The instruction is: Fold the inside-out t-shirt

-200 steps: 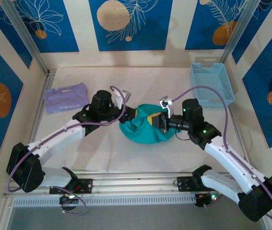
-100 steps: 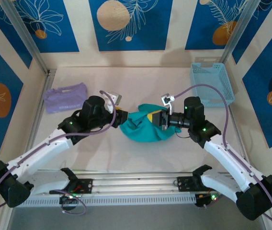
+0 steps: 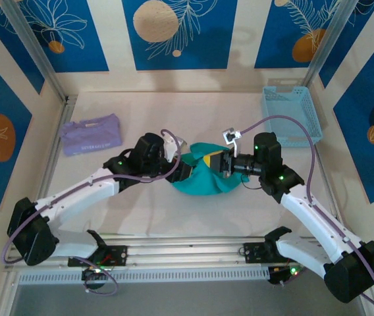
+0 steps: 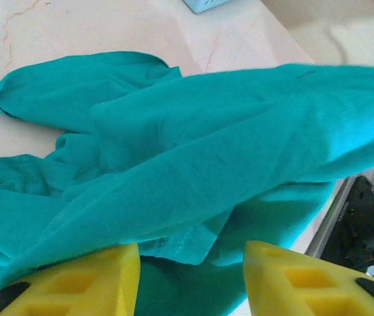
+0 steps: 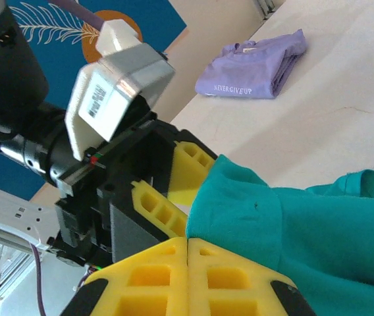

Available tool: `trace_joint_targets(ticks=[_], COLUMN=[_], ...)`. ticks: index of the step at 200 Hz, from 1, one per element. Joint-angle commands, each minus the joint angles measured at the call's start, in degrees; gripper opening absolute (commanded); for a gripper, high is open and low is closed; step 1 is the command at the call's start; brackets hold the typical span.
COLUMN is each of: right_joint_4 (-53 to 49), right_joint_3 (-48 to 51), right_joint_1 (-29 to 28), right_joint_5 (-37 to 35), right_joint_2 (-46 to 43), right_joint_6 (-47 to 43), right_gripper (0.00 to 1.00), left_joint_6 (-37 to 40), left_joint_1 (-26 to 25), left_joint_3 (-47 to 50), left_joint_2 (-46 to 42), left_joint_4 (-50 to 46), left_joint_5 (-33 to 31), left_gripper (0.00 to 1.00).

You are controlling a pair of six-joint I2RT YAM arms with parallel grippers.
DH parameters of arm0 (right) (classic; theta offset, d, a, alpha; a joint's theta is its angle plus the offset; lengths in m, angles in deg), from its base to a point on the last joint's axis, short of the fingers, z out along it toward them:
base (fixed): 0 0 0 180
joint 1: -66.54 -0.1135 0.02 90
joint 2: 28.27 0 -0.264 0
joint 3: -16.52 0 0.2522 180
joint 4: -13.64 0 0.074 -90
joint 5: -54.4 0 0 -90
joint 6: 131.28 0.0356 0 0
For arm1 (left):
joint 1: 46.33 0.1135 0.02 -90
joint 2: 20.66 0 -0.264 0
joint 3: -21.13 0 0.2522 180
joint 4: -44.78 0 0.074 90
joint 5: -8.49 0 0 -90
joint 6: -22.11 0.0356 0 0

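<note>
From their bases at the near edge, both arms reach inward over the pale tabletop (image 3: 141, 207) and meet at its middle. There the teal-green soft fabric t-shirt (image 3: 203, 185) lies bunched in a rumpled heap, one part drawn up off the surface. The left gripper (image 4: 190, 249) points into the heap from the left, its yellow fingers (image 4: 95, 280) standing apart with cloth in front of them. The right gripper (image 5: 187, 239) has its fingers pressed together, pinching a fold of the t-shirt at their tips. Farther back, a lavender folded cloth garment (image 3: 90, 135) rests at the left, and a light blue plastic mesh basket (image 3: 291, 116) sits at the far right.
</note>
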Motion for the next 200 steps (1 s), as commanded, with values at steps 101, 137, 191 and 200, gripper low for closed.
trace_joint_targets(ticks=[101,137,191,200], right_joint_4=[-3.1,-5.9,-7.3,-8.3], right_joint_3=[0.1,0.0,-4.6,-6.2], right_joint_1=[0.9,1.0,-1.6,-1.9], right_joint_5=[-2.0,-7.3,-16.3,-16.8], right_joint_2=[-1.9,-1.9,1.2,2.5], right_joint_6=[-3.1,-5.7,-4.6,-4.2], right_gripper=[0.00,0.00,0.00,0.00], left_joint_6=[2.4,1.4,-1.0,-2.2], left_joint_1=[1.4,2.6,4.6,5.3], left_joint_3=[-4.8,-2.3,1.0,1.5], left_joint_2=[7.1,2.0,-6.6,-8.0], left_joint_4=[3.6,7.2,11.6,13.6], left_joint_5=[-1.2,4.2,16.2,17.8], left_gripper=[0.00,0.00,0.00,0.00])
